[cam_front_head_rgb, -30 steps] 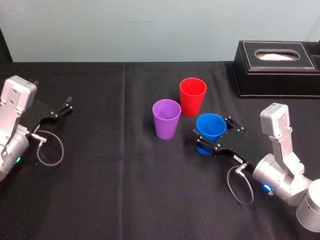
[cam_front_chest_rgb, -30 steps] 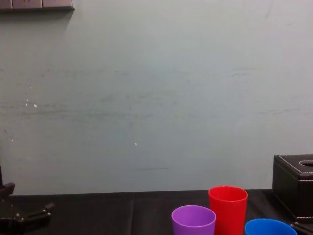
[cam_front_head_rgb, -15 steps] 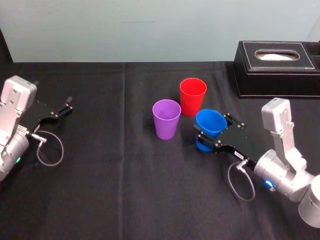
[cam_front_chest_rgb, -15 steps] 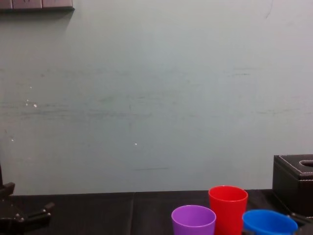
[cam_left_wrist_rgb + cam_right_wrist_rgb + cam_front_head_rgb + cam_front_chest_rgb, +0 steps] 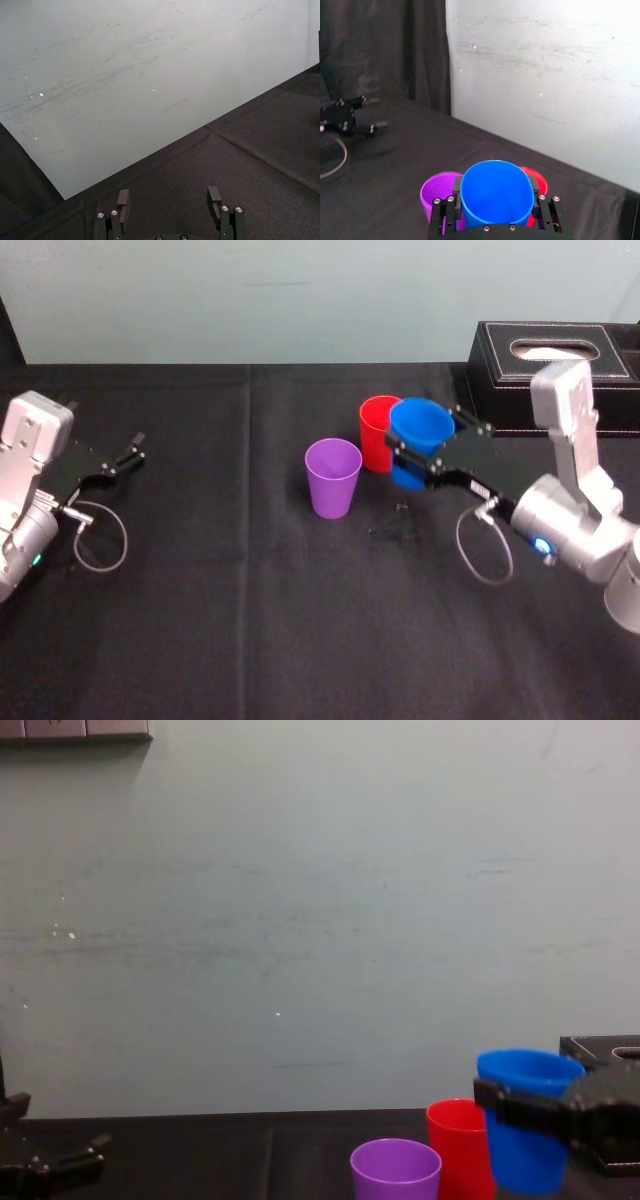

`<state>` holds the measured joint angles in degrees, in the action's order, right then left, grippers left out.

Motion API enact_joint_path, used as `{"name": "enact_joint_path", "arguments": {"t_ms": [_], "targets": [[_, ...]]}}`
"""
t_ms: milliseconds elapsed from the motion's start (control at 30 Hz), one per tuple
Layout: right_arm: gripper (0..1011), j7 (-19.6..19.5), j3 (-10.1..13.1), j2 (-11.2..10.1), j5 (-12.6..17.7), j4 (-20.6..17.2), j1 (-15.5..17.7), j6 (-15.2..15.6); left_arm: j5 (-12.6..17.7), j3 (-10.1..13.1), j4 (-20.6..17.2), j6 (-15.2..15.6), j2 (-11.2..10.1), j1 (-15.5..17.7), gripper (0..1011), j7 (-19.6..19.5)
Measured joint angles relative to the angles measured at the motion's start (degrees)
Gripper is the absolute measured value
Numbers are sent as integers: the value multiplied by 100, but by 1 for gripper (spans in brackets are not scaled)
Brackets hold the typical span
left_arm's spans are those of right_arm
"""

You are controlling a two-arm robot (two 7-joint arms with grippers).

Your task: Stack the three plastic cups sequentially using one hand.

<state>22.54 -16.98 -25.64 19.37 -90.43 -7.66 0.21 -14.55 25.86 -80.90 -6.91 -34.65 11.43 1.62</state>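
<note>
My right gripper point(image 5: 428, 448) is shut on the blue cup point(image 5: 418, 426) and holds it upright above the table, its fingers point(image 5: 455, 189) pressed on both sides of the cup wall. In the chest view the blue cup point(image 5: 527, 1123) hangs higher than the red cup point(image 5: 458, 1148), just to its right. The red cup point(image 5: 376, 428) stands on the cloth, partly hidden behind the blue one. Left of them, nearer me, the purple cup point(image 5: 333, 476) stands upright and apart. At the far left my left gripper point(image 5: 122, 458) rests open with nothing in it.
A black tissue box point(image 5: 552, 371) with white stitching sits at the back right, just behind the right arm. A black cloth point(image 5: 250, 600) covers the table. The wall rises close behind the table's far edge.
The right gripper closed on the blue cup, lifted it off the cloth and carried it back toward the red cup. The left arm has not moved.
</note>
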Motion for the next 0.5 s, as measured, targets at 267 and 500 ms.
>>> {"name": "enact_joint_path", "arguments": {"t_ms": [267,500], "targets": [[746,3,-18,106,56,36,-408,364,0,0,0,0,0,0,1005,0],[746,-12,-144,258,-2,340,-917,572,0,0,0,0,0,0,1005,0]]}}
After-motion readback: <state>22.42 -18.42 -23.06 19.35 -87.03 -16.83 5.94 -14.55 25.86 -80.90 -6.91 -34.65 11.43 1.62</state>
